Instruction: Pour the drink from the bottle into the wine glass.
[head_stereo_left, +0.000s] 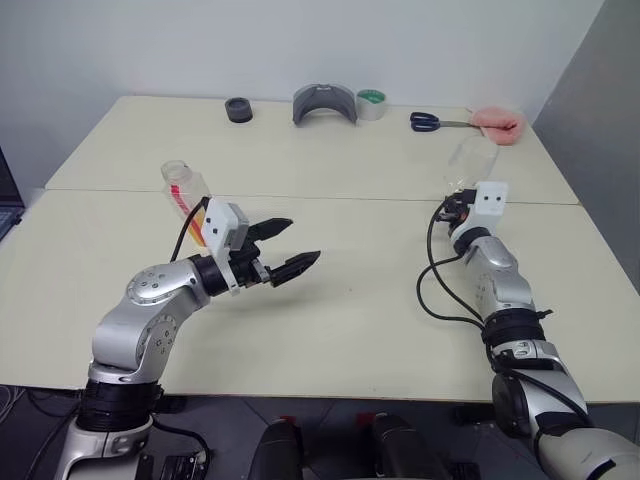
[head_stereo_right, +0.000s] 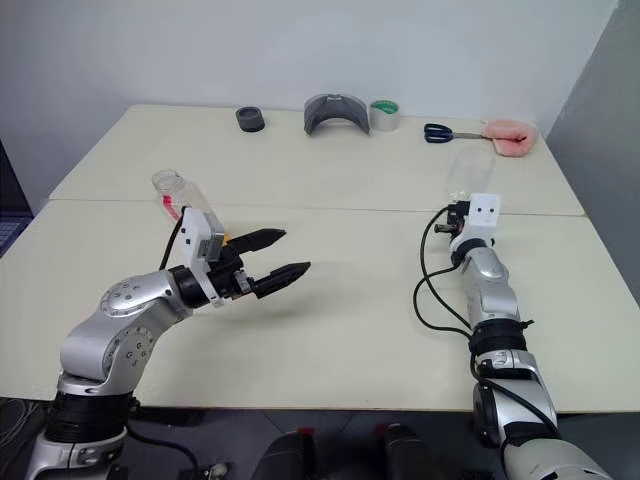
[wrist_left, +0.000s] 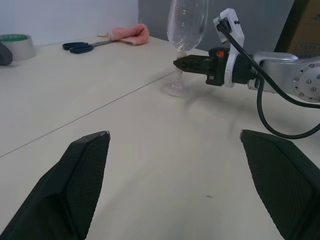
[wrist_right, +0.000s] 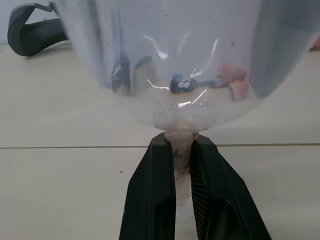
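The clear bottle (head_stereo_left: 184, 190) with a red label stripe stands on the table behind my left wrist, which hides its lower part. A little orange drink (head_stereo_left: 197, 229) shows low in it. My left gripper (head_stereo_left: 303, 240) hovers open over the table, past the bottle, with nothing between its fingers. At the right, the wine glass (head_stereo_left: 470, 160) stands upright near the table seam. My right gripper (wrist_right: 181, 145) is shut on its stem just under the bowl, and the left wrist view shows that grip from the side at the wine glass (wrist_left: 186, 20).
Along the far edge lie a black tape roll (head_stereo_left: 239, 110), a grey curved object (head_stereo_left: 325, 103), a green tape roll (head_stereo_left: 371, 103), blue-handled scissors (head_stereo_left: 430, 121) and a pink cloth (head_stereo_left: 497, 122). A seam (head_stereo_left: 330, 197) crosses the table between the two tops.
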